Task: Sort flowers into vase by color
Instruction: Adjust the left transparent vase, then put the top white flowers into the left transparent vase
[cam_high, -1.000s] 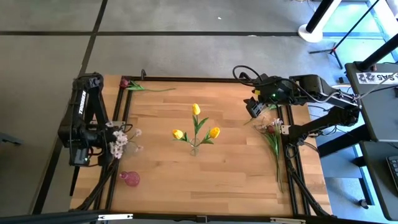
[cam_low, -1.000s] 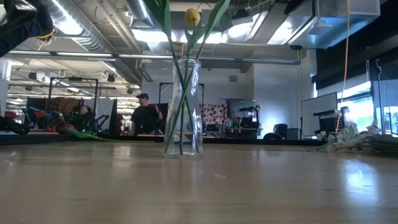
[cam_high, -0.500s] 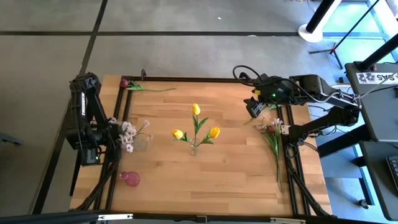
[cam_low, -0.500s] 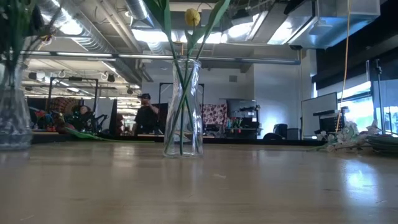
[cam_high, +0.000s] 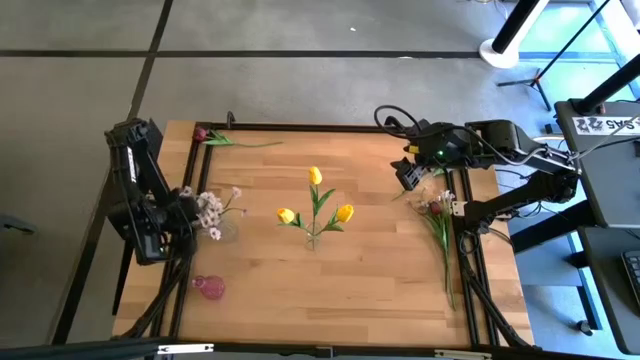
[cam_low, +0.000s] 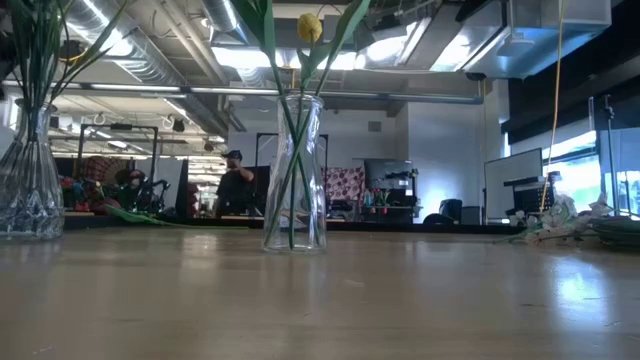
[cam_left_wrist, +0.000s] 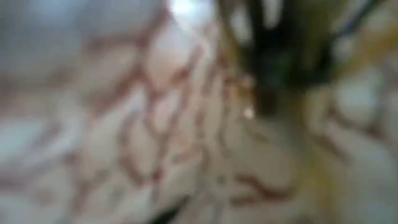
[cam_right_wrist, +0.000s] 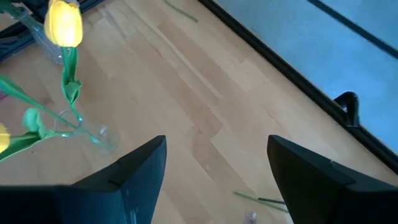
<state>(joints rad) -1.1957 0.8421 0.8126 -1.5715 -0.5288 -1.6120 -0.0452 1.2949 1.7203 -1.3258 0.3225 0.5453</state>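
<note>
The yellow tulips (cam_high: 315, 208) stand sorted in the centre vase (cam_low: 295, 175). My left jaws (cam_high: 185, 215) clamp the vase of white-pink sprays (cam_high: 212, 208). Loose flowers (cam_high: 437, 215) lie just beside my right jaws (cam_high: 410, 172), which hover apart over the surface (cam_high: 380, 270); a dark red bloom (cam_high: 200, 133) lies far from both.

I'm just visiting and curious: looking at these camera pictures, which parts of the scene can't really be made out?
- Left gripper: in the high view the white-pink blossom sprays and the arm cover it, so its hold on the clear glass vase of sprays is unclear.
- Left wrist view: blurred throughout.
- Clear glass vase of yellow tulips: in the low view the top edge cuts off most blooms.
- Flower pile by the right gripper: too small to count.
</note>
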